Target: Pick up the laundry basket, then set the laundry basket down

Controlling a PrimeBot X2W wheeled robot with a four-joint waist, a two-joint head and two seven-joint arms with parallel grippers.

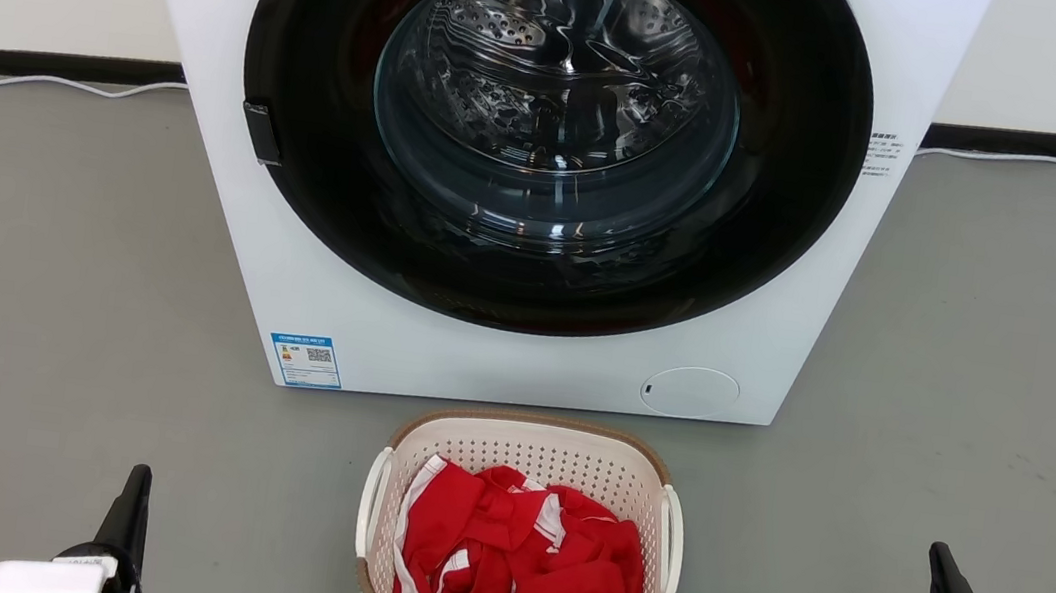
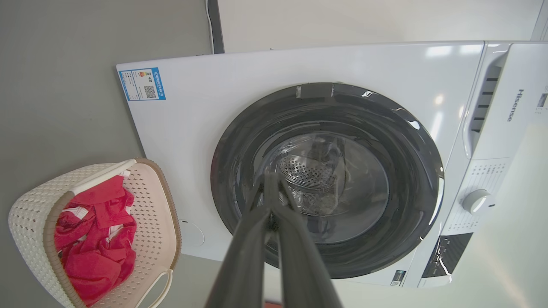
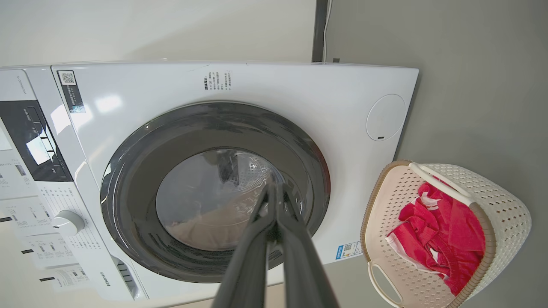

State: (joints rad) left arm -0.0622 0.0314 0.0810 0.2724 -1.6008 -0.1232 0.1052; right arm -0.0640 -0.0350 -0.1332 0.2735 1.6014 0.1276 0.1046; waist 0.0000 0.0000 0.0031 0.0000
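Pointing forward, left gripper (image 1: 137, 488) and right gripper (image 1: 944, 569) flank laundry basket (image 1: 548, 460).

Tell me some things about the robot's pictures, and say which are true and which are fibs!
1. The small cream-white perforated plastic basket with a brown rim stands on the grey floor before the big white washing machine. True.
2. Blue towels lie in the basket. False: crumpled red cloth with white stripes lies in it.
3. The left hand and the right hand are both shut, holding nothing. True.
4. The washing machine stands wide open. False: its round glass door is shut.
5. The left hand grips a basket handle. False: it is apart from the basket.
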